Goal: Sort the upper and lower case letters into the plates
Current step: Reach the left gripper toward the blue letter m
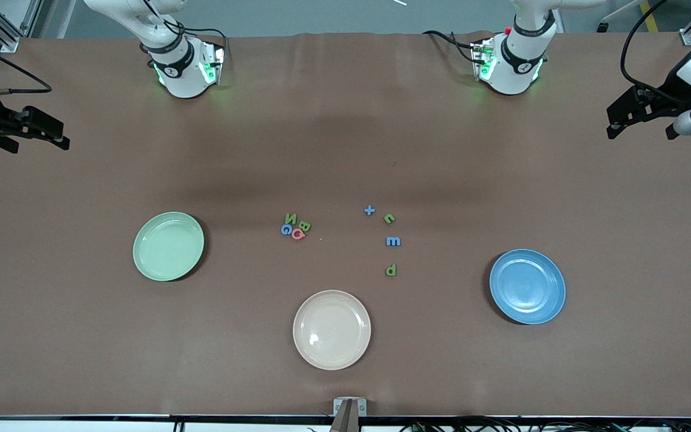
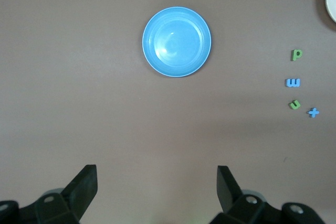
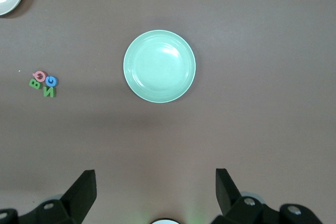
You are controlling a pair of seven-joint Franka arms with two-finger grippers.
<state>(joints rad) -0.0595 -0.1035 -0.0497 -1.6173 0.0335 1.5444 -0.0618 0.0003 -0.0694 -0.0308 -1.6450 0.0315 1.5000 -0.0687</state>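
Note:
A pale mint green plate (image 1: 168, 246) (image 3: 159, 66) lies toward the right arm's end and a blue plate (image 1: 527, 287) (image 2: 176, 41) toward the left arm's end. Both hold nothing. Between them lie two groups of small foam letters. The upper case group is a green N (image 1: 291, 218), a green B (image 1: 305, 226), a blue G (image 1: 286, 230) and a red letter (image 1: 298, 234), bunched together. The lower case group is a blue t (image 1: 369, 210), a green u (image 1: 389, 218), a blue m (image 1: 393, 241) and a green p (image 1: 390, 270). My left gripper (image 2: 157, 174) (image 1: 639, 127) and right gripper (image 3: 156, 177) (image 1: 33, 139) hang open and high over their own ends of the table, holding nothing.
A cream-beige plate (image 1: 332, 329) sits nearest the front camera, between the two coloured plates, with nothing on it. The brown table cloth (image 1: 345, 138) shows bare between the arm bases and the letters.

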